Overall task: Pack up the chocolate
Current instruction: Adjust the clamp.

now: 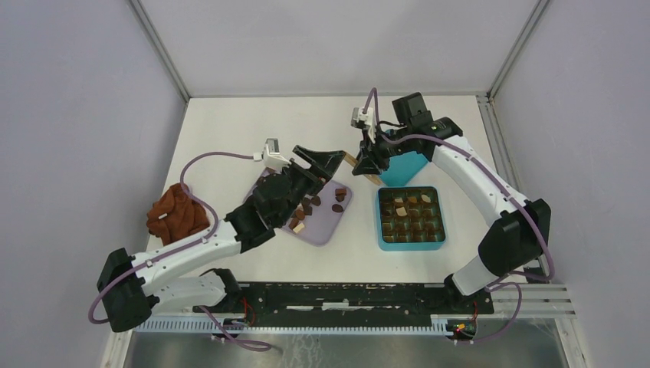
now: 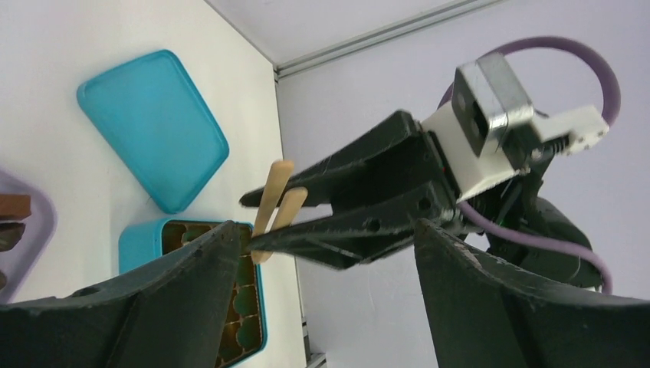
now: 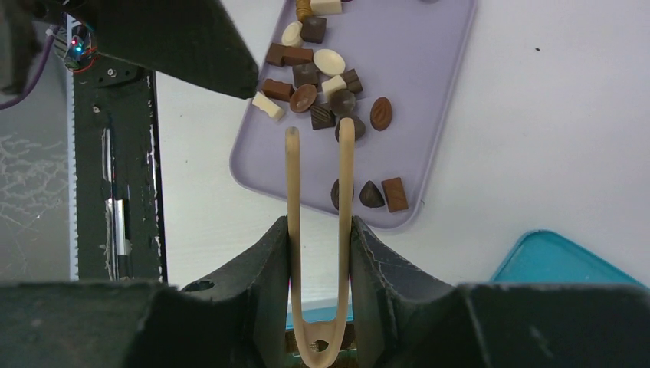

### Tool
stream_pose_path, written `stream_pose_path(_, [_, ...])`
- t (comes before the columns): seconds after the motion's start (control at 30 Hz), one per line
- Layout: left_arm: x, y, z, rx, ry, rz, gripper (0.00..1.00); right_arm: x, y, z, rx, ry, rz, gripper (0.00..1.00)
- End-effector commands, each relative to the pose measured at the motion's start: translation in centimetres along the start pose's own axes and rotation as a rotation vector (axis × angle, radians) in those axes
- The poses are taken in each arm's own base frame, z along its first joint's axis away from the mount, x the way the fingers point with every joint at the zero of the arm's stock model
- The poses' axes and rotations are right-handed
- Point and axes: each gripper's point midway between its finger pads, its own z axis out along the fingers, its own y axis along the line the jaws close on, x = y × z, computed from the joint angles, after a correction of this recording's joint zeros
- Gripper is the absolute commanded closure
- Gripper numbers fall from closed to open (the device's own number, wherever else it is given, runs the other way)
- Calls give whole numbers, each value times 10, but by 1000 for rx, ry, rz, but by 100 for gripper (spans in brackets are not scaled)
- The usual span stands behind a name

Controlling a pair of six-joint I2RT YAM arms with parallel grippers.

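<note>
Several small dark, mid-brown and cream chocolate pieces [image 3: 322, 84] lie on a lilac tray [image 3: 437, 92], also seen from above as chocolate [image 1: 314, 204] on the tray [image 1: 326, 230]. A few more chocolates [image 1: 400, 204] sit in the back cells of the open teal box [image 1: 411, 244]. My right gripper [image 3: 320, 226] is shut on wooden tongs [image 3: 293, 184]. The tongs' tips stand apart with nothing between them, raised between tray and box. My left gripper [image 1: 326, 170] hangs over the tray's far end. Its jaws are wide open and empty, and the right gripper's tongs [image 2: 277, 192] show just beyond them.
The teal lid [image 1: 402, 169] lies flat behind the box, under the right wrist. A rust-brown cloth lump [image 1: 176, 215] sits at the table's left edge. Grey walls close in the table on three sides. A black rail runs along the near edge.
</note>
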Motion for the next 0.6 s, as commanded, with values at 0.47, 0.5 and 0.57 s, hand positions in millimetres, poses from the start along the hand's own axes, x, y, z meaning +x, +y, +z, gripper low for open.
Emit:
stream_pose_path(0.47, [1, 0, 42, -228, 21, 79, 29, -27, 10, -3, 69, -68, -83, 65])
stream_pose_path(0.5, [0, 2, 43, -238, 16, 83, 30, -28, 10, -3, 72, -68, -82, 65])
stream_pose_path(0.57, [-2, 6, 42, -257, 11, 89, 30, -29, 7, -3, 84, -68, -78, 65])
